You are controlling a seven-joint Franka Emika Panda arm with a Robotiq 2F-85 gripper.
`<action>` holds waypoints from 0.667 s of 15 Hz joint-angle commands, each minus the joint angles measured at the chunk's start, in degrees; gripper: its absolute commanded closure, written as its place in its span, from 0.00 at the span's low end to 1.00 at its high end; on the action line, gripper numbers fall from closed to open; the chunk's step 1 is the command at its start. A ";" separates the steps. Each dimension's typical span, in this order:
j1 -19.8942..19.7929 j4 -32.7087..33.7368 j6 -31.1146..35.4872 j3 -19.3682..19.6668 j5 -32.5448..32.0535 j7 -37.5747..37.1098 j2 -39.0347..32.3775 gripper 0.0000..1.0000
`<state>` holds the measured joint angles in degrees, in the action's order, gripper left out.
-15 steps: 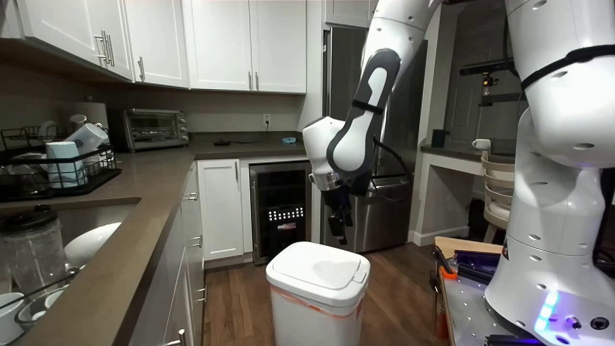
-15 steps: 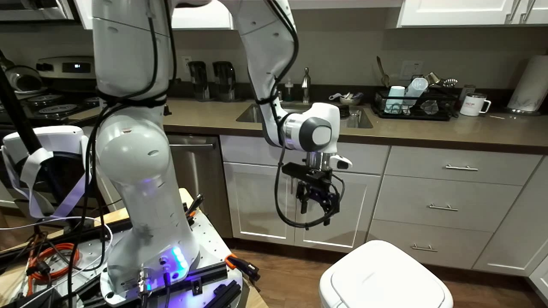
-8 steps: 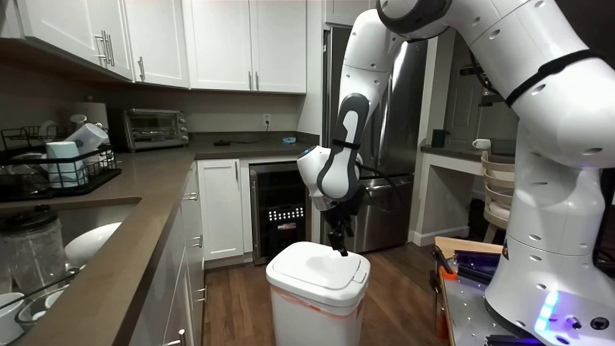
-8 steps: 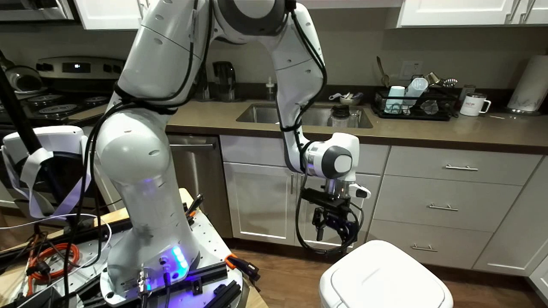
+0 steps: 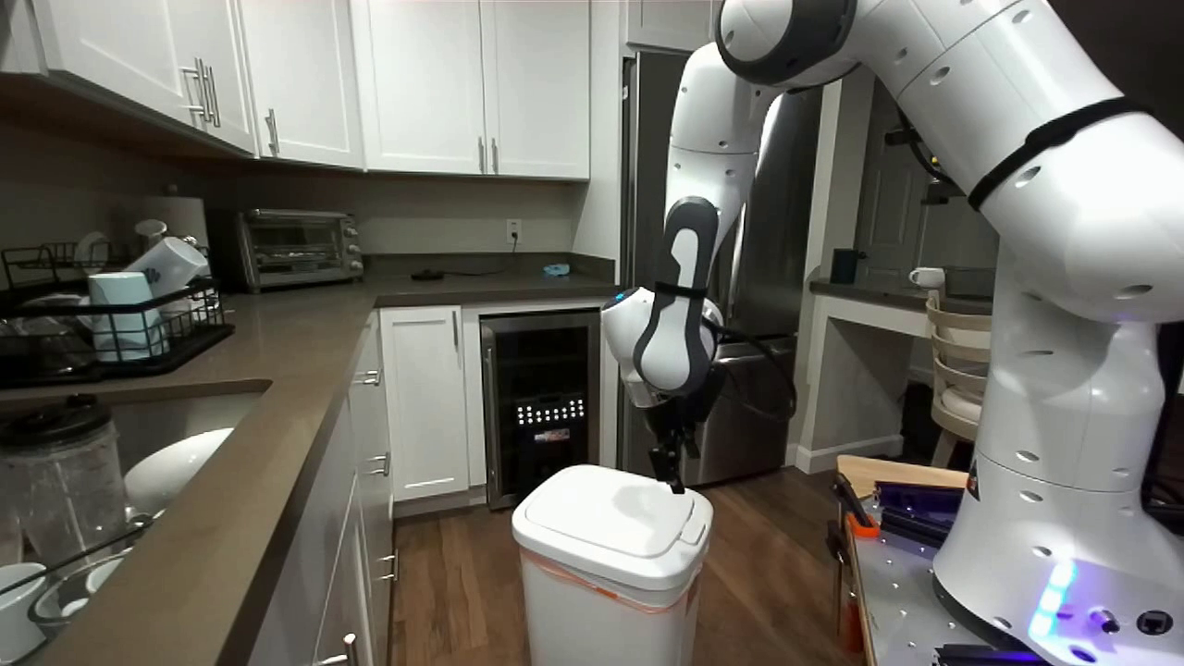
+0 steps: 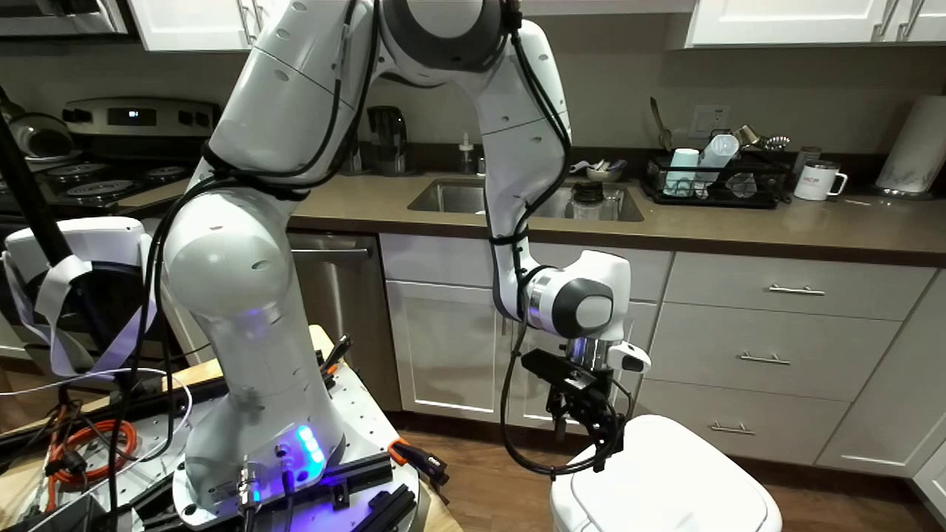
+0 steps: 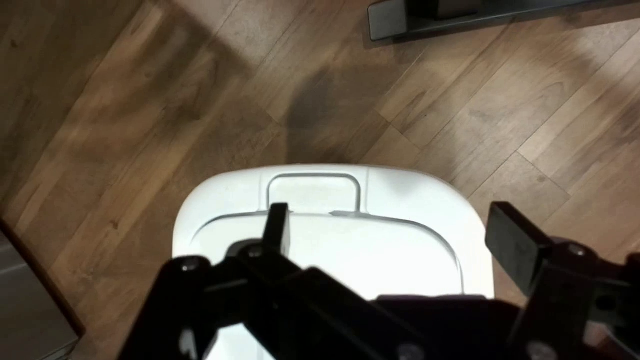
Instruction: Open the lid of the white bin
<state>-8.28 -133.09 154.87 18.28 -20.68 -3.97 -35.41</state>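
The white bin (image 5: pixel 606 610) stands on the floor and shows in both exterior views, its top rim (image 6: pixel 573 510) at the lower centre in the first and the lower right in the second. Its lid (image 5: pixel 601 509) lies flat within the rim, also in the wrist view (image 7: pixel 380 255). A small rectangular tab (image 7: pixel 315 194) is set in the rim at the lid's edge. My gripper (image 5: pixel 680 470) points down above the tab side of the bin. In the wrist view my gripper (image 7: pixel 395 232) is open and empty. One finger (image 7: pixel 276 227) appears over the tab's corner, the other beyond the bin's side. I cannot tell its exact height above the lid.
A kitchen counter (image 5: pixel 305 370) with drawers runs beside the bin. The robot's metal table (image 5: pixel 911 592), with an orange-black clamp (image 6: pixel 417 458), is on the base side. A dark bar (image 7: pixel 450 20) crosses the top of the wrist view. A fridge and wine cooler (image 5: pixel 541 407) stand behind.
The arm has reached out and down, bringing my gripper lower toward the bin. In the last half second it has also shifted slightly toward the robot's base. Bin and lid have not moved.
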 commanded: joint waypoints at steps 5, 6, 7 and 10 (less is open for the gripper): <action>1.20 -0.06 5.05 3.51 1.39 -1.96 -6.01 0.00; 1.20 0.21 5.70 3.66 1.63 -2.16 -7.06 0.00; 0.66 0.40 6.19 3.31 2.26 -1.79 -8.02 0.00; -2.75 -0.06 8.55 0.69 5.63 1.26 -9.32 0.00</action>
<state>-8.26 -133.32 160.45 20.82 -18.24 -5.09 -42.91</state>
